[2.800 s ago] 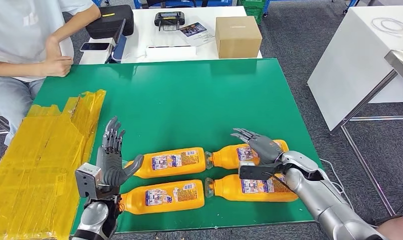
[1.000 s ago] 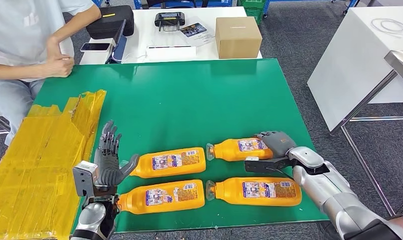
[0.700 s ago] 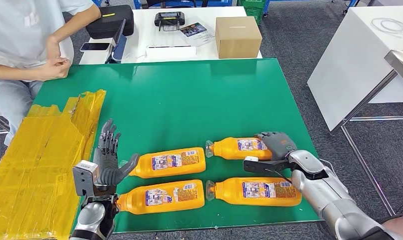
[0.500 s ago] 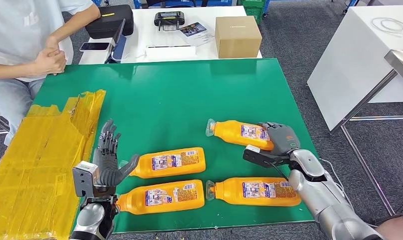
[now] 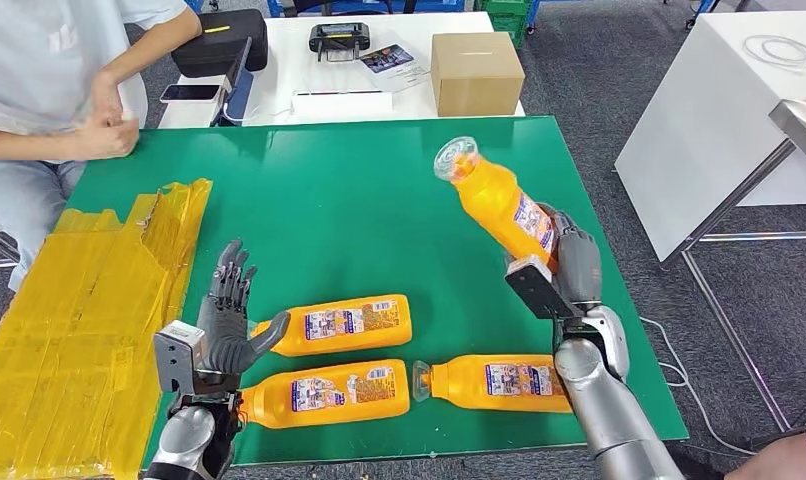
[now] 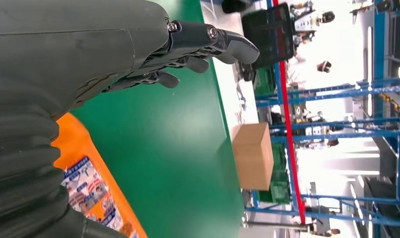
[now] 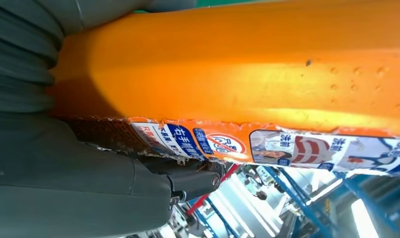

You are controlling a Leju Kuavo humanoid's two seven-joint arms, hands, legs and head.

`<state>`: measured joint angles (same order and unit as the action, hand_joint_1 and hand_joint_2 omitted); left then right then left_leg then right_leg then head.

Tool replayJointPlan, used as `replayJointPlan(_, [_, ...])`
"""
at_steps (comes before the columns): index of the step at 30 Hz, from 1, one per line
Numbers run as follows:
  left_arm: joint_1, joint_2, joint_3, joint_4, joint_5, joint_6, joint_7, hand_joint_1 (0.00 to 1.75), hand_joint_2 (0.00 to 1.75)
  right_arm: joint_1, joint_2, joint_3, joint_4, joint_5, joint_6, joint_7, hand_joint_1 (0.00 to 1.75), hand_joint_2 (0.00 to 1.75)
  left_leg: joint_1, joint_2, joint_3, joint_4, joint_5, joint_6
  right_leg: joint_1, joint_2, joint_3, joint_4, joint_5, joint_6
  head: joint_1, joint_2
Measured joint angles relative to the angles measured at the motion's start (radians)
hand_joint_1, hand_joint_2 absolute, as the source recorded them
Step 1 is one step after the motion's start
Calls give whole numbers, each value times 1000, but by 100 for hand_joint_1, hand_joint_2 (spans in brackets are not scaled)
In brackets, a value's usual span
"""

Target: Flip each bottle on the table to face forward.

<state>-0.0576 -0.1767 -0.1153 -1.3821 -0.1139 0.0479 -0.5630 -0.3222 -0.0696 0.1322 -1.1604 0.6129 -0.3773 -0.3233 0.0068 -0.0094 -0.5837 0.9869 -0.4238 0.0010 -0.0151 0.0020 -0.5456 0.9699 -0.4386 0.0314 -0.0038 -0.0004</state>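
Note:
My right hand [image 5: 569, 270] grips an orange bottle [image 5: 499, 205] by its base and holds it tilted above the green table [image 5: 359, 200], clear cap end up and away; the bottle [image 7: 247, 74] spans the right wrist view with its label edge showing. Three more orange bottles lie on their sides near the front edge: one [image 5: 344, 325] and one [image 5: 324, 392] by my left hand, one [image 5: 499, 382] under my right forearm. My left hand [image 5: 224, 320] stands open with fingers up, beside the bottles' necks; its fingers [image 6: 198, 44] hang over bare green table.
Yellow taped sheeting [image 5: 89, 310] covers the table's left side. A person [image 5: 59, 80] sits at the far left corner. Behind are a white table with a cardboard box [image 5: 474, 72], a black case [image 5: 219, 42] and a controller [image 5: 339, 40]. Another white table [image 5: 719, 110] stands right.
My right hand has lifted the far right bottle off the table and swung it from lying flat to tilted, cap end up. My left hand shifted slightly.

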Motion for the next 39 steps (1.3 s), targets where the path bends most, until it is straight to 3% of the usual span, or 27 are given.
replayJointPlan(4, [-1,4,-10,-4,1,-8,7,0,175,13,30,-20,-34,-23,18,-15,161,175,0,0,0,0,0,0,0,0,0,0,0,0,0,0])
replayJointPlan(10, [-40,15,-36,9,45,-80,80,0,175,29,80,-18,-62,-173,194,-110,146,175,0,0,0,0,0,0,0,0,0,0,0,0,0,0])
replayJointPlan(14, [-88,21,-61,22,65,-117,107,0,175,32,130,18,-62,-200,251,-127,145,175,1,0,0,0,0,0,1,0,0,0,0,0,0,0])
replayJointPlan(29, [-157,32,-148,-2,104,-138,120,0,175,2,231,160,58,-211,303,-132,141,175,1,0,0,0,0,0,1,0,0,0,0,0,0,0])
replayJointPlan(39, [-167,32,-165,-2,105,-140,122,0,175,-13,256,204,114,-204,305,-132,141,175,1,0,0,0,0,0,1,0,0,0,0,0,0,0])
